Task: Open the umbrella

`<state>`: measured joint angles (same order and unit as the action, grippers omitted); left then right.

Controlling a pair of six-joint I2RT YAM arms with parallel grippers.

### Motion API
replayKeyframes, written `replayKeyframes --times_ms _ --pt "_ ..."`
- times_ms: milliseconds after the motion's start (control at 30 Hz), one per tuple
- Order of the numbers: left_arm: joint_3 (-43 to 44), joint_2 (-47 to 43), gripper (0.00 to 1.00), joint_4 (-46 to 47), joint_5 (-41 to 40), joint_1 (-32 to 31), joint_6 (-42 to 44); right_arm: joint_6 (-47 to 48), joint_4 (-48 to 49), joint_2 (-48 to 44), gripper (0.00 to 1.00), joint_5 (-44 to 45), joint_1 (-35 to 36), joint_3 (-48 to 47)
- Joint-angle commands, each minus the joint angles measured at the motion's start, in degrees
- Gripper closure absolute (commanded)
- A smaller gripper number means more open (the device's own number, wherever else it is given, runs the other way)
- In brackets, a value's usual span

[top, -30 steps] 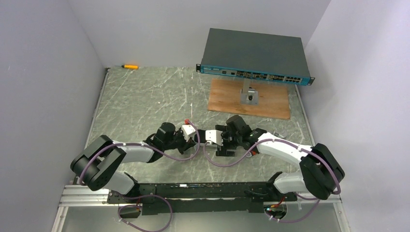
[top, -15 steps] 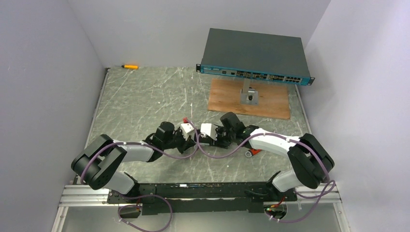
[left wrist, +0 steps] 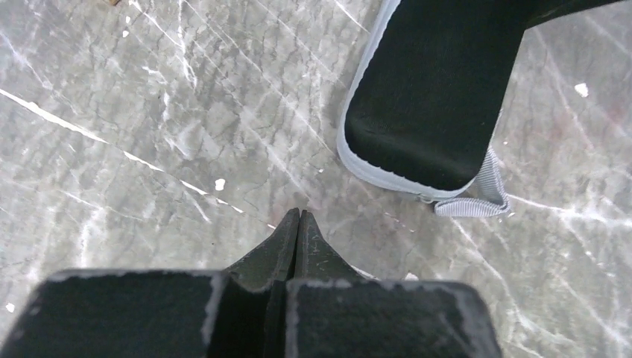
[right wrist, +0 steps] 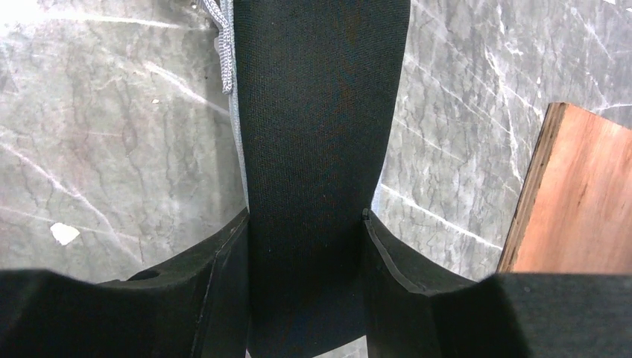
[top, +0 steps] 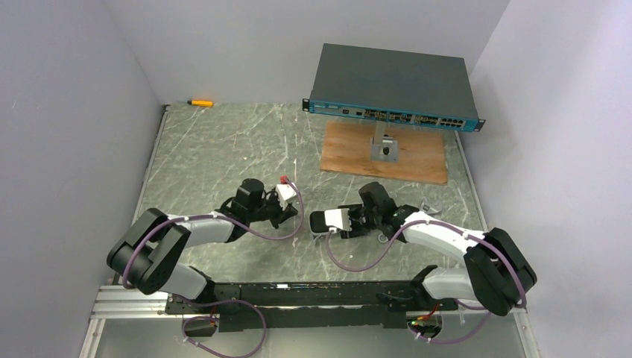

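The umbrella (right wrist: 320,112) is folded: a flat black fabric bundle with a pale edge and a grey webbing loop (left wrist: 477,201). My right gripper (right wrist: 305,216) is shut on it, one finger on each side, just above the marbled table. In the top view only its dark rounded end (top: 315,222) shows, left of the right gripper (top: 333,224). In the left wrist view that end (left wrist: 432,97) lies ahead and to the right of my left gripper (left wrist: 298,216), which is shut and empty, a short gap away. The left gripper also shows in the top view (top: 292,214). Shaft and handle are hidden.
A large dark grey box with a teal front (top: 395,82) stands at the back right, on a metal bracket (top: 386,149) on a wooden board (top: 384,153); the board also shows in the right wrist view (right wrist: 574,194). An orange pen (top: 200,102) lies at the back left. Pale walls close three sides.
The two grippers were close together; now they are apart. My right gripper has moved down and right with the umbrella. My left arm has drawn back to the left.
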<state>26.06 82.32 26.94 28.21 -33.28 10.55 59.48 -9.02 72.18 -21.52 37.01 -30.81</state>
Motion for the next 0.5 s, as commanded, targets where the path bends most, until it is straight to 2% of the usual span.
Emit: replayKeyframes --times_ms 0,33,67,167,233,467 --pt "2.14 -0.95 1.00 -1.07 2.95 0.16 7.25 1.12 -5.28 -0.29 1.00 -2.93 -0.07 1.44" --pt "1.88 -1.36 1.00 -0.86 4.42 0.18 7.51 0.21 -6.78 0.97 1.00 -3.21 -0.15 -0.07" --pt "0.81 -2.10 0.95 0.46 5.23 0.04 7.31 -1.02 -7.32 1.99 1.00 -2.97 -0.23 -1.33" --pt "-1.63 -3.37 0.72 1.12 5.13 -1.91 6.37 -3.18 -5.70 2.56 1.00 -2.00 -0.98 -1.86" --pt "-2.97 -3.53 0.64 3.20 3.84 -3.55 4.37 -3.02 -5.53 2.02 1.00 -1.93 -1.42 -1.41" --pt "-3.58 0.03 0.55 8.53 3.06 -7.94 3.89 -0.79 -4.60 -1.93 1.00 -3.08 -1.77 1.97"
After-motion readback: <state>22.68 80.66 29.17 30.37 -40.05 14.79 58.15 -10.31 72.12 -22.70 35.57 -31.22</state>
